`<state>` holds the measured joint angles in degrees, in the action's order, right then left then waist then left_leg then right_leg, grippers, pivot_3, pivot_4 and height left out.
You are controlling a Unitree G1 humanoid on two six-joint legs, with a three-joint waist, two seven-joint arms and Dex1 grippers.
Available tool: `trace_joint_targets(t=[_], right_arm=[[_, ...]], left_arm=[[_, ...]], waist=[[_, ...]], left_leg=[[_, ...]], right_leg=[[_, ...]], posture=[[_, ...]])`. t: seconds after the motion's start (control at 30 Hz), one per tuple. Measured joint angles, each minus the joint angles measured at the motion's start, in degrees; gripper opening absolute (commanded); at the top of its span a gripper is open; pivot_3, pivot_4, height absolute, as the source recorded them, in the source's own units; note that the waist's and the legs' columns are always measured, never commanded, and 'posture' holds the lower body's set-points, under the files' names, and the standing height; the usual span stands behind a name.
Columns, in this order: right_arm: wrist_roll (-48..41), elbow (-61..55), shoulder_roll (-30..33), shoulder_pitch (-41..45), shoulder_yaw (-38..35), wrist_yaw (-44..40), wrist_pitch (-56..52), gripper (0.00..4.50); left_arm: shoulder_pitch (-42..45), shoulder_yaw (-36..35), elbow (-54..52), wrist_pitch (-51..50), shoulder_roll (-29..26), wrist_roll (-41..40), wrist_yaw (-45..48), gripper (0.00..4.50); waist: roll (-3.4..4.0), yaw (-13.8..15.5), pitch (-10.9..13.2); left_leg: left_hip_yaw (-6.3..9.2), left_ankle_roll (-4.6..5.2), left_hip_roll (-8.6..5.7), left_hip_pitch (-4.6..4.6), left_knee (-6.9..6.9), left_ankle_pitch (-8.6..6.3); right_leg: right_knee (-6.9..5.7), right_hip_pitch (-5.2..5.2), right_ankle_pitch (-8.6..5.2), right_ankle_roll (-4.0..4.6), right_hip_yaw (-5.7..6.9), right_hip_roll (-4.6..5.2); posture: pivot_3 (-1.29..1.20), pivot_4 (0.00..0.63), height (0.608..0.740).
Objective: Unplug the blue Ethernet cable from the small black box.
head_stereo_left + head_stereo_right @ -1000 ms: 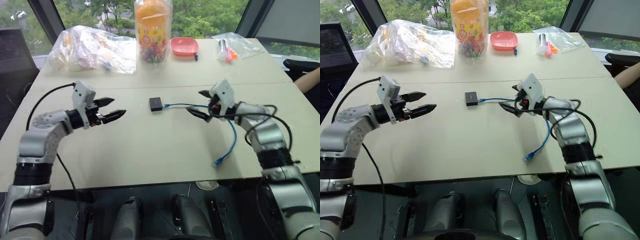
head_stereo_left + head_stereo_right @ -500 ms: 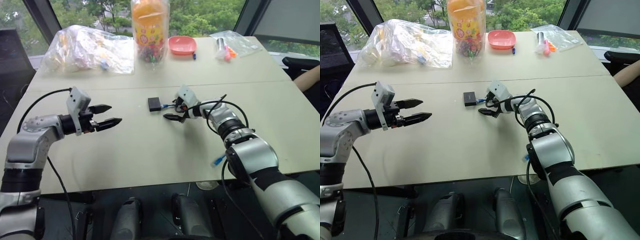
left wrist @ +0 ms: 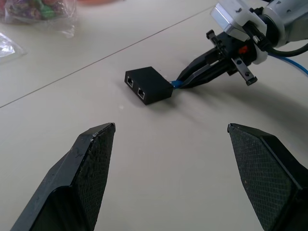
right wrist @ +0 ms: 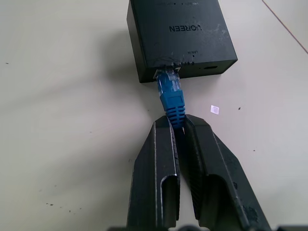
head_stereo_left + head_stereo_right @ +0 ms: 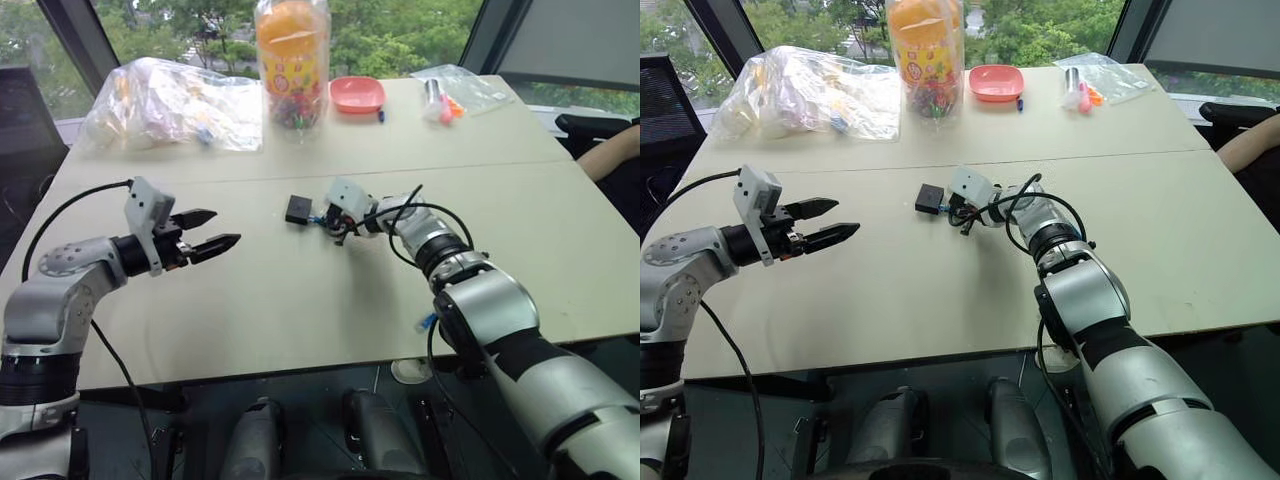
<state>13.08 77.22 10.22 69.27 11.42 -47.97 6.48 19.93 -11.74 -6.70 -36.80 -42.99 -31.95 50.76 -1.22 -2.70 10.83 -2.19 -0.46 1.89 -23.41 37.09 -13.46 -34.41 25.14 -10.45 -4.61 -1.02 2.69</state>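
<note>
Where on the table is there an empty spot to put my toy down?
The near part of the table is bare, between the left hand and the small black box. The far edge is crowded: plastic bags, candy jar, pink dish.

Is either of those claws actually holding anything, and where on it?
The right gripper pinches the blue Ethernet cable just behind its plug, which sits in the small black box. The left gripper holds nothing.
</note>
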Motion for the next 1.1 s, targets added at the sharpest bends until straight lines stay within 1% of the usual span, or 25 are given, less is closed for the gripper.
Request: trace_joint_targets(t=[0.07, 0.1, 0.2, 0.3, 0.37, 0.5, 0.63, 0.83, 0.93, 1.03, 1.1], right_arm=[[0.8, 0.0, 0.2, 0.0, 0.3, 1.8, 1.5, 0.02], [1.7, 0.0, 0.5, -0.1, 0.8, 3.9, 3.0, 0.02], [5.6, -2.7, 3.4, -0.8, 3.2, 13.1, 11.2, 0.02], [9.9, -10.0, 8.2, -3.6, 5.5, 20.8, 19.4, 0.02], [12.1, -17.9, 11.6, -8.5, 6.4, 24.7, 23.9, 0.02], [13.9, -31.7, 15.0, -17.7, 6.6, 26.6, 25.6, 0.02], [15.7, -39.6, 16.8, -19.8, 6.2, 29.0, 24.0, 0.02], [16.6, -43.6, 18.0, -20.7, 5.8, 31.1, 22.4, 0.02], [17.1, -44.6, 18.0, -22.1, 5.8, 31.9, 22.4, 0.02], [17.7, -45.9, 18.1, -22.5, 5.8, 32.8, 22.3, 0.00], [17.7, -47.1, 18.2, -23.0, 5.8, 33.1, 22.2, 0.00]], left_arm=[[1.2, 0.5, 1.7, 0.4, 0.1, 0.3, 0.2, 3.90], [2.3, 1.0, 3.0, 1.0, 0.4, 0.7, 0.3, 3.90], [7.9, 2.1, 10.4, 2.6, 2.5, 2.0, 0.5, 3.90], [15.4, 3.4, 19.7, 3.8, 5.0, 2.8, 2.5, 3.90], [22.3, 4.4, 29.1, 5.1, 8.2, 3.5, 4.6, 3.90], [35.6, 5.2, 49.7, 9.8, 15.1, 5.7, 7.0, 3.90], [44.5, 5.2, 64.2, 12.3, 19.9, 6.6, 12.6, 3.90], [49.7, 4.1, 74.7, 17.2, 23.2, 9.1, 15.1, 3.90], [51.6, 3.0, 77.3, 19.1, 24.6, 9.9, 14.5, 3.90], [52.9, 1.4, 78.8, 19.8, 25.7, 10.1, 13.9, 3.06], [53.2, 1.0, 79.1, 19.7, 25.9, 10.2, 14.8, 2.18]], waist=[[0.00, 0.0, 0.0], [0.01, 0.0, 0.0], [0.02, 0.4, 0.0], [-0.01, 0.5, 0.0], [-0.04, 0.8, 0.0], [-0.05, 0.5, 0.0], [-0.07, -0.5, 0.0], [-0.08, -0.6, 0.0], [-0.09, -0.2, 0.0], [-0.10, 0.1, 0.0], [-0.10, 0.2, 0.0]], left_leg=[[-0.02, 0.00, 0.00, -0.01, -0.04, 0.00], [-0.04, 0.00, 0.00, -0.04, -0.03, 0.00], [-0.05, -0.09, -0.04, -0.14, 0.00, 0.06], [-0.11, -0.09, -0.07, -0.16, 0.00, 0.06], [-0.14, -0.09, -0.09, -0.18, -0.01, 0.06], [-0.19, -0.07, -0.11, -0.24, 0.00, 0.05], [-0.27, -0.05, -0.08, -0.27, 0.00, 0.05], [-0.25, -0.03, -0.07, -0.24, -0.01, 0.04], [-0.26, -0.03, -0.08, -0.27, 0.00, 0.04], [-0.27, -0.02, -0.08, -0.28, 0.01, 0.03], [-0.27, -0.02, -0.08, -0.28, 0.01, 0.03]], right_leg=[[-0.01, 0.03, 0.00, 0.00, 0.00, 0.00], [-0.03, 0.09, 0.00, 0.00, -0.01, 0.00], [0.01, 0.13, -0.01, 0.00, -0.01, 0.02], [0.09, 0.08, -0.03, -0.05, -0.07, 0.05], [0.14, 0.06, -0.05, -0.11, -0.08, 0.05], [0.15, 0.11, 0.04, -0.38, -0.15, 0.03], [0.12, 0.24, 0.05, -0.39, -0.23, -0.03], [0.09, 0.23, 0.04, -0.39, -0.26, -0.06], [0.12, 0.23, 0.04, -0.39, -0.29, -0.04], [0.13, 0.23, 0.04, -0.40, -0.30, -0.05], [0.13, 0.23, 0.04, -0.40, -0.30, -0.05]], posture=[[0.00, 0.150, 0.740], [0.00, 0.150, 0.740], [0.00, 0.150, 0.740], [0.00, 0.150, 0.740], [0.00, 0.150, 0.740], [0.00, 0.150, 0.740], [0.00, 0.150, 0.740], [0.00, 0.150, 0.740], [0.00, 0.150, 0.740], [0.00, 0.150, 0.740], [0.00, 0.150, 0.740]])
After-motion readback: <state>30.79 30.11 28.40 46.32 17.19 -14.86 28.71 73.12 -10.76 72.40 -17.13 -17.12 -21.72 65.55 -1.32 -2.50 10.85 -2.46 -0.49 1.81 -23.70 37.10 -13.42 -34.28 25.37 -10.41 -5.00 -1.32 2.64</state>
